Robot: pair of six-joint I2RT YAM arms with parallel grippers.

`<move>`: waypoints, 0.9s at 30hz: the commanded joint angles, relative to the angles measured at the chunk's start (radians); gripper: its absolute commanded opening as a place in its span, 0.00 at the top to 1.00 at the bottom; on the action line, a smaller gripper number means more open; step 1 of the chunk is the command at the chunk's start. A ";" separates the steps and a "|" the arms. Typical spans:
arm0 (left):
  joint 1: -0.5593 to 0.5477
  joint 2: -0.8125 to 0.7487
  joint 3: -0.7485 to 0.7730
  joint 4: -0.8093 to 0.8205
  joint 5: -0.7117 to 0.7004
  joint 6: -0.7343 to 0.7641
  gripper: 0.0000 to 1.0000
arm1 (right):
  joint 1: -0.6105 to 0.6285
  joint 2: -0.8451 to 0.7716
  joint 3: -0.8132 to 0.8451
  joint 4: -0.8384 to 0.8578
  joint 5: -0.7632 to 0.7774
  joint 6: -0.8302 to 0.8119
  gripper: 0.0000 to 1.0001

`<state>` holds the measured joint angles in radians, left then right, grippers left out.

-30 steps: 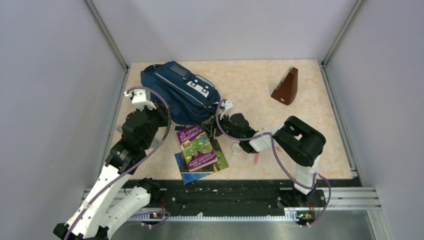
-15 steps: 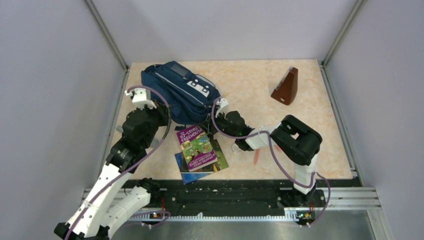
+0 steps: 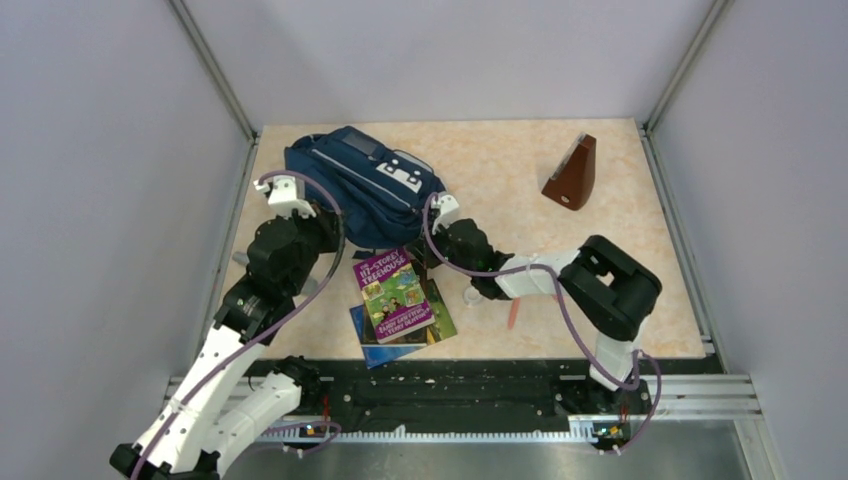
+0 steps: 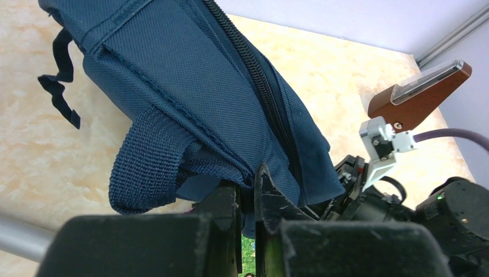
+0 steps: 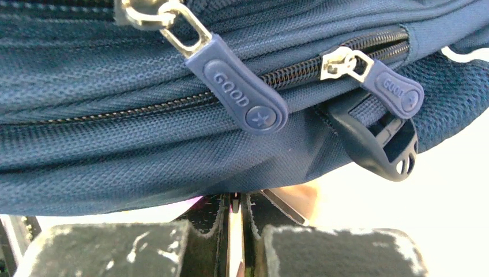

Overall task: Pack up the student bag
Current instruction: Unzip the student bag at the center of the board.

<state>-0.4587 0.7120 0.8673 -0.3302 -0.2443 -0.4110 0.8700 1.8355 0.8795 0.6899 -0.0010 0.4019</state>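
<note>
Just beyond the stacked books (image 3: 395, 295) lies the student bag (image 3: 360, 185), zips closed. The left gripper (image 4: 248, 190) is clamped on its hem; the right gripper (image 5: 234, 202) sits closed under a zip pull (image 5: 245, 95). Opening stage, I judge: next needs that pull caught.

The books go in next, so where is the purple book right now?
In the top view the purple book tops a small stack of books at the table's near centre, just on the near side of the student bag.
</note>
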 commanded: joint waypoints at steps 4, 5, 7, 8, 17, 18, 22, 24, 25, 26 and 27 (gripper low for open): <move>-0.001 0.008 -0.132 0.132 0.124 0.013 1.00 | -0.042 -0.160 0.043 -0.360 0.026 -0.036 1.00; -0.001 0.007 -0.161 0.163 0.135 -0.005 1.00 | -0.044 -0.164 0.064 -0.408 0.021 -0.046 1.00; -0.001 0.009 -0.204 0.204 0.146 -0.041 1.00 | -0.045 -0.168 0.094 -0.495 0.011 -0.063 1.00; -0.001 0.014 -0.224 0.225 0.150 -0.053 1.00 | -0.045 -0.169 0.108 -0.527 0.006 -0.068 1.00; -0.004 0.051 -0.350 0.410 0.116 -0.144 1.00 | -0.034 -0.215 0.128 -0.596 -0.103 -0.011 1.00; -0.003 0.051 -0.361 0.425 0.111 -0.152 1.00 | -0.028 -0.220 0.128 -0.589 -0.108 -0.002 1.00; -0.004 0.045 -0.398 0.461 0.077 -0.187 1.00 | 0.004 -0.235 0.134 -0.571 -0.115 0.030 1.00; -0.005 0.044 -0.413 0.480 0.070 -0.200 1.00 | 0.016 -0.238 0.139 -0.559 -0.125 0.044 1.00; -0.004 0.045 -0.419 0.488 0.070 -0.206 1.00 | 0.021 -0.240 0.142 -0.554 -0.132 0.053 1.00; -0.004 0.046 -0.425 0.496 0.070 -0.211 1.00 | 0.027 -0.241 0.148 -0.550 -0.136 0.061 1.00; -0.004 0.048 -0.431 0.501 0.072 -0.215 1.00 | 0.031 -0.242 0.156 -0.548 -0.139 0.065 1.00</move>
<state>-0.4561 0.7597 0.4587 0.0635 -0.1772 -0.6205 0.8677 1.6485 0.9592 0.0681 -0.0849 0.4191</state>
